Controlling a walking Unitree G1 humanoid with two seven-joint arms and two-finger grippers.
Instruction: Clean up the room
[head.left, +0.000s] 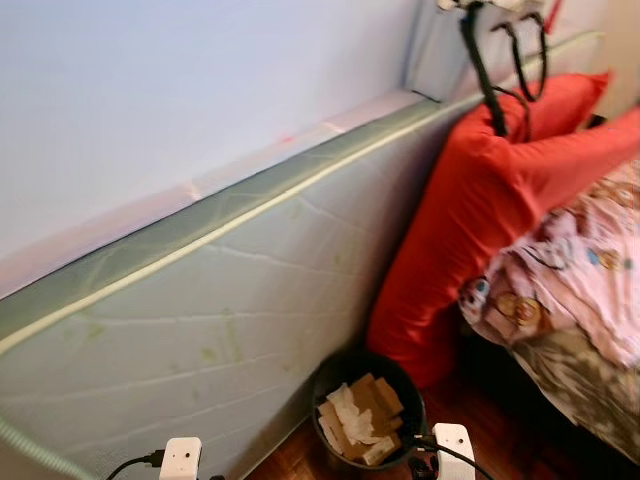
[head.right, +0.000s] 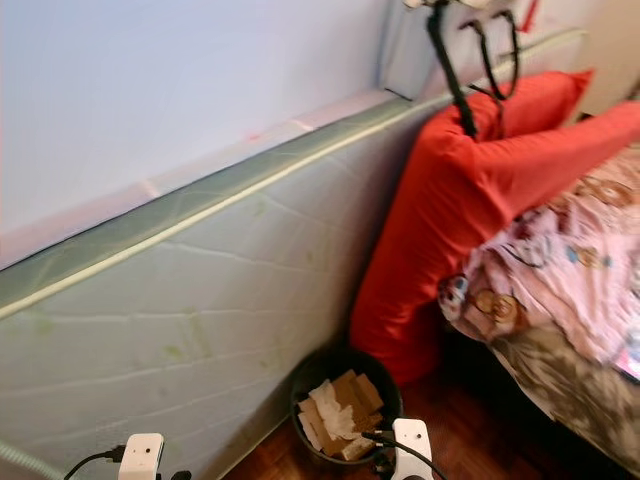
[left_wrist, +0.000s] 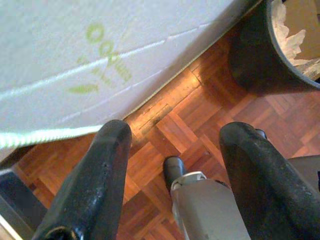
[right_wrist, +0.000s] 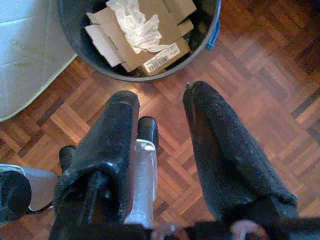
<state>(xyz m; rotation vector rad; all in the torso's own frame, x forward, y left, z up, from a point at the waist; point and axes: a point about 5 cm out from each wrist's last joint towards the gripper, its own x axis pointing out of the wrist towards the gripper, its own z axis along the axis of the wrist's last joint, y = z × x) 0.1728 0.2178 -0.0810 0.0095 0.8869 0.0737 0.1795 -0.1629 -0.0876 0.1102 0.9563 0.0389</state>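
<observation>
A black waste bin (head.left: 330, 385) stands on the parquet floor between a leaning mattress and the bed. It holds flattened cardboard (right_wrist: 150, 30) and a crumpled white tissue (right_wrist: 137, 25). My right gripper (right_wrist: 162, 95) hangs above the floor beside the bin (right_wrist: 75, 35), open and holding nothing. On the other side of the bin (left_wrist: 255, 55), my left gripper (left_wrist: 177, 132) hangs near the mattress foot. It is open too, holding nothing.
A pale green mattress (head.left: 250, 300) leans on the wall to my left. Two red pillows (head.left: 470, 220) stand against it beside the bin. The bed with a pink patterned blanket (head.left: 580, 260) is on the right. Black straps (head.left: 480, 60) hang above the pillows.
</observation>
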